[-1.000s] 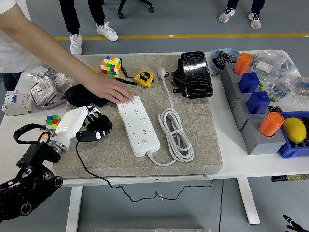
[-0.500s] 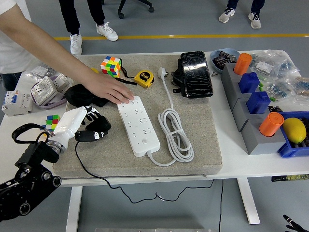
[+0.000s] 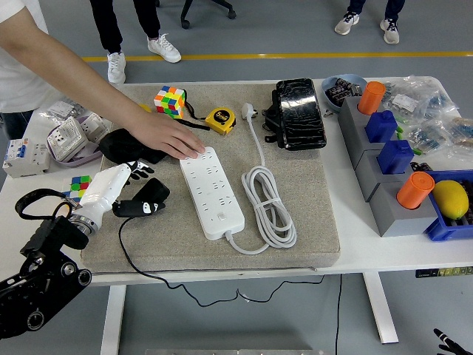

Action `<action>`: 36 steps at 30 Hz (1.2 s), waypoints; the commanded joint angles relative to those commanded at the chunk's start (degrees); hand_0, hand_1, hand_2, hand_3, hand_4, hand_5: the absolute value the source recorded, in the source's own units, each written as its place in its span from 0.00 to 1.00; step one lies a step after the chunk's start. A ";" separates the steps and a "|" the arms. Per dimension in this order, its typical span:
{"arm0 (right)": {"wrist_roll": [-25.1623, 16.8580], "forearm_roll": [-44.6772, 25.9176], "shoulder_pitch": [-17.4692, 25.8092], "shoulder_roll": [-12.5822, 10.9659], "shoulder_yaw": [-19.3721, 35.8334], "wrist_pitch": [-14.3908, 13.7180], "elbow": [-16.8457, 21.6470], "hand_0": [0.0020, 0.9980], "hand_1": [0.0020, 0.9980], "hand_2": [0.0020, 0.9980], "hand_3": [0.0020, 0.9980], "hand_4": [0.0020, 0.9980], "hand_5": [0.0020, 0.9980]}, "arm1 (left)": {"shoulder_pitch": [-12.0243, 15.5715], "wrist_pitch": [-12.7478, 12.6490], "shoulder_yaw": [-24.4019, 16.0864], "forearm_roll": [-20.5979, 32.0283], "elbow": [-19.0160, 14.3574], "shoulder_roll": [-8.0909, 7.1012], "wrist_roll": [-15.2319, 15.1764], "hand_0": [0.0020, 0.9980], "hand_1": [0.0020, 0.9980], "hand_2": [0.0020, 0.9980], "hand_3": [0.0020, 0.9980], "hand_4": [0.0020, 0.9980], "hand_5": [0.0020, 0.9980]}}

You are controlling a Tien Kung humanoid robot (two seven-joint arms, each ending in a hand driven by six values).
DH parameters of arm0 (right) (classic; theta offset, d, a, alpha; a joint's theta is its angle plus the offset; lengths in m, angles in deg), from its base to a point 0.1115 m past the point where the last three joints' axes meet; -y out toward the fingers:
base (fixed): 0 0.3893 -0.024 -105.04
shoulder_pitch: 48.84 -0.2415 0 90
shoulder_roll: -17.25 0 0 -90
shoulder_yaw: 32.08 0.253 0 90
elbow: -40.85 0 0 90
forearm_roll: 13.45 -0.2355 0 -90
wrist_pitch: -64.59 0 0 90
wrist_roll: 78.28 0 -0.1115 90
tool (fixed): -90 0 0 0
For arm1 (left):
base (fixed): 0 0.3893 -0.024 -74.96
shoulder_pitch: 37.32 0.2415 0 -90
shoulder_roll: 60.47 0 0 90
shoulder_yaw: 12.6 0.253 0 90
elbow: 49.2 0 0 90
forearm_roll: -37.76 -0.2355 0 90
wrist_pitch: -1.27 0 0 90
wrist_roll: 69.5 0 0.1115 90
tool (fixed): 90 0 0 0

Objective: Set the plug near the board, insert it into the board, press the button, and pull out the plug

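My left hand (image 3: 133, 194), white-backed with black fingers, lies on the grey mat at the left and is open around the black plug (image 3: 150, 197). The plug's black cable (image 3: 137, 265) runs off the table's front edge. The plug sits a short gap left of the white power strip (image 3: 211, 191), which lies lengthwise on the mat. A person's hand (image 3: 171, 137) presses flat on the strip's far end. A small dark part of my right hand (image 3: 446, 342) shows at the bottom right corner, below the table.
The strip's white coiled cord (image 3: 269, 203) lies to its right. Behind it are a Rubik's cube (image 3: 169, 100), a yellow tape measure (image 3: 220, 119) and a black pouch (image 3: 300, 113). Grey blocks with orange and blue pegs (image 3: 388, 159) stand at the right. A black cloth (image 3: 127, 146) lies beyond my left hand.
My left hand has drawn slightly left and toward the near edge, opening around the plug. The person's hand stays on the strip.
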 joint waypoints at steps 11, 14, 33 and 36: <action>0.02 0.01 -0.10 0.04 -0.07 0.02 -0.03 0.57 0.64 0.60 0.55 0.95 0.52 | 1.46 -0.26 -1.93 7.06 0.10 -0.11 -6.88 0.71 0.83 0.85 0.81 1.00 0.79; 0.02 0.01 -0.08 0.00 0.01 0.00 -0.05 0.57 0.64 0.60 0.55 0.95 0.52 | 2.13 -1.88 -2.46 10.22 0.10 -0.11 -10.97 0.76 0.86 0.88 0.83 1.00 0.86; 0.03 -0.15 -0.39 -0.07 -0.51 0.02 -0.19 0.57 0.64 0.60 0.55 0.95 0.52 | 5.29 -6.17 -8.53 42.76 1.51 1.03 -33.15 0.68 0.71 0.71 0.71 1.00 0.82; 0.04 0.00 -0.53 -0.04 -0.51 -0.01 -0.23 0.57 0.64 0.60 0.55 0.95 0.52 | 5.36 -6.40 -8.95 48.61 1.45 0.80 -35.26 0.68 0.71 0.71 0.71 1.00 0.82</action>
